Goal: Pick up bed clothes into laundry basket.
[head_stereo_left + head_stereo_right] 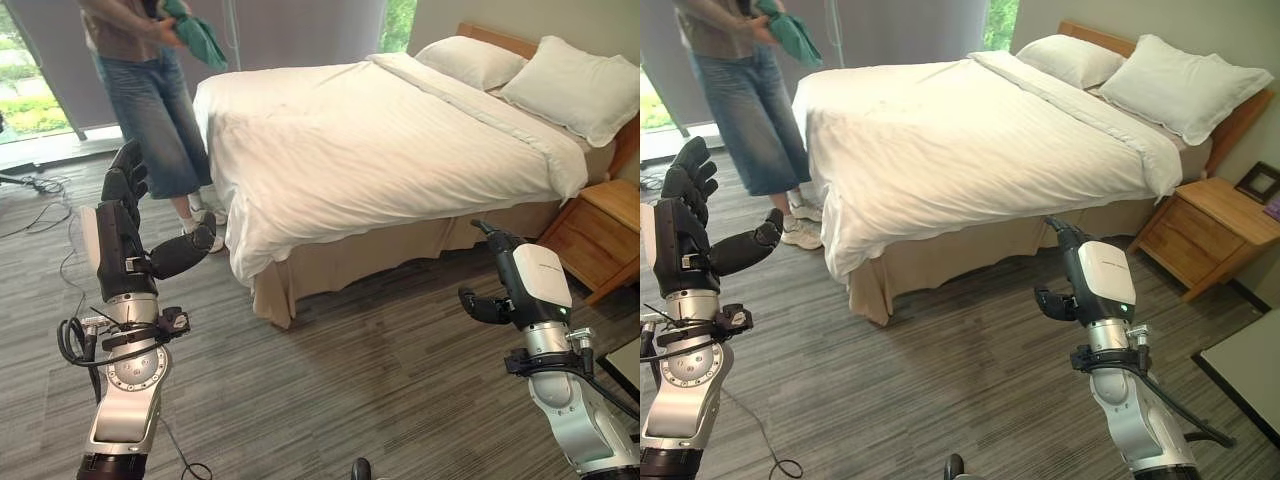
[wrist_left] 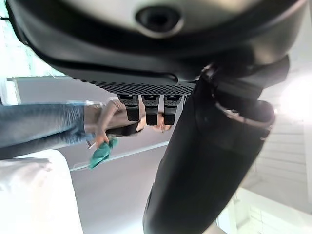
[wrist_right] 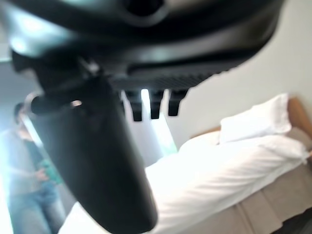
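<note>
At the upper left of the frame, a person (image 1: 140,90) holds the green cloth (image 1: 197,35) beside the bed (image 1: 380,150). My left hand (image 1: 125,225) and right hand (image 1: 510,285) hang open, holding nothing. If I reach now, I might bump the person.

The duvet (image 1: 400,140) is white with faint stripes; the cloth (image 1: 200,35) teal; the nightstand (image 1: 605,235) honey-brown; the carpet (image 1: 380,380) grey-streaked.

- A wide bed (image 1: 400,150) with a white striped duvet and beige skirt fills the far middle.
- Two white pillows (image 1: 575,85) lie at its far right end, against a wooden headboard (image 1: 500,40).
- A wooden nightstand (image 1: 605,235) stands right of the bed.
- Grey striped carpet (image 1: 350,390) covers the near floor.
</note>
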